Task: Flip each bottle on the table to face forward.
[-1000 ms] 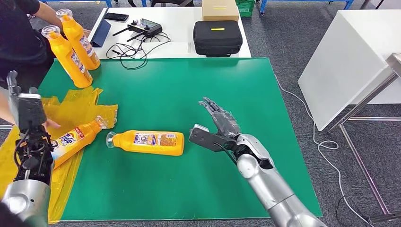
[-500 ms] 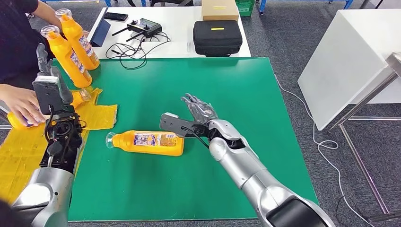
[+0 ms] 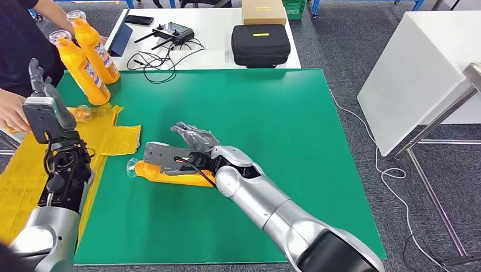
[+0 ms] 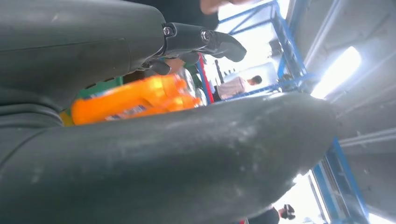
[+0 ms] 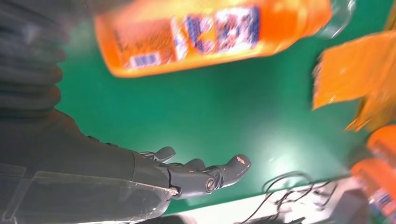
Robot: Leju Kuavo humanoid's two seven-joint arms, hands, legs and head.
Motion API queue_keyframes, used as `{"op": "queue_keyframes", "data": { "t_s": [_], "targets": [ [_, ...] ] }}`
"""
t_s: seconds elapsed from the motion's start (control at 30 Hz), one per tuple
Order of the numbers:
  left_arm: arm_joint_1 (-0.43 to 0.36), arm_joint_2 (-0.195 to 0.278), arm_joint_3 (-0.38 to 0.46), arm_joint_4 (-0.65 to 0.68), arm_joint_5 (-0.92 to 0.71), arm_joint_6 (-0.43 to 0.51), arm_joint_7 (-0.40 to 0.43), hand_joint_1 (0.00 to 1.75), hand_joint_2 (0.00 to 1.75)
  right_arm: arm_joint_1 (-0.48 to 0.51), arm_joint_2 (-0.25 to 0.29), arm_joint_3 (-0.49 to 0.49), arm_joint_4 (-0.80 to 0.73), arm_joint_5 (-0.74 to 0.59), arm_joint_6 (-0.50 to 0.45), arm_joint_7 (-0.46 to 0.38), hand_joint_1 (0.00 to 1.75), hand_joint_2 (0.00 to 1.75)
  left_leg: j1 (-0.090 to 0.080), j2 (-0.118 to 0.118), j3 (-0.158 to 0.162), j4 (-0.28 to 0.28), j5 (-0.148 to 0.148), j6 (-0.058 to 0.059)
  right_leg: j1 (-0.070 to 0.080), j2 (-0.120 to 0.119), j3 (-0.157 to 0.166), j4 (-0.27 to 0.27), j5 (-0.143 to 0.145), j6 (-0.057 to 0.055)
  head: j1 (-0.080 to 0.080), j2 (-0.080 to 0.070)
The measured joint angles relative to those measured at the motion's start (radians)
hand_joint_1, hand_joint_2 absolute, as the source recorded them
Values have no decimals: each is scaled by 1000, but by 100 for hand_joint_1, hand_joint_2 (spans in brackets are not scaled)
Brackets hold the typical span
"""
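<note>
Right half of the green surface [image 3: 295, 124] is wide open, same for the near strip in front of the lying bottle [image 3: 170, 174]. The right robot hand [image 3: 190, 141] hovers spread just over that bottle, so reaching it from the far side is crowded. Far left is tight: two upright bottles [image 3: 85, 56], another bottle [image 3: 79, 113] lying on the yellow bag [image 3: 113, 139], a person's hand [image 3: 11, 110] and the raised left robot hand [image 3: 42, 102] all bunch up there.
</note>
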Motion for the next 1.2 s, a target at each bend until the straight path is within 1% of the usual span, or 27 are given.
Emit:
{"op": "queue_keyframes", "data": {
  "t_s": [0.03,0.13,0.3,0.43,0.63,0.77,0.9,1.03,1.2],
  "targets": [
    [7,4,6,-5,0,-3,0,0,0,-3,2,22,-1,-19,0,9,0,175,0,0,0,0,0,0,0,0,0,0,0,0,0,0],
    [22,10,22,-22,-7,-9,0,0,0,-12,8,97,-5,-63,1,48,0,175,0,0,0,0,0,0,0,0,0,0,0,0,0,0],
    [50,8,51,-75,-42,-10,14,0,0,-27,13,270,-24,-122,2,177,0,175,0,0,0,0,0,0,0,0,0,0,0,0,0,0],
    [70,6,71,-118,-62,-10,24,0,0,-33,13,372,-31,-136,2,212,0,175,0,0,0,0,0,0,0,0,0,0,0,0,0,0],
    [131,-5,121,-227,-117,-18,51,0,0,-51,12,515,-31,-115,2,316,0,175,0,1,0,0,0,0,0,1,0,0,0,0,0,0],
    [158,-17,160,-288,-140,-31,66,0,0,-62,12,575,-27,-83,-1,346,0,175,0,0,0,0,0,0,0,1,0,0,0,0,0,0],
    [189,-46,203,-365,-190,-42,94,0,0,-72,13,618,-25,-18,-13,392,0,175,0,0,0,0,0,0,0,1,0,0,0,0,0,0],
    [231,-81,252,-459,-233,-65,120,0,0,-82,13,645,-27,44,-30,439,0,175,0,0,0,0,0,0,0,1,0,0,0,0,0,0],
    [257,-103,293,-525,-243,-72,127,0,0,-87,13,659,-31,61,-36,452,0,175,0,0,0,0,0,0,0,1,0,0,0,0,0,0]
  ]
}}
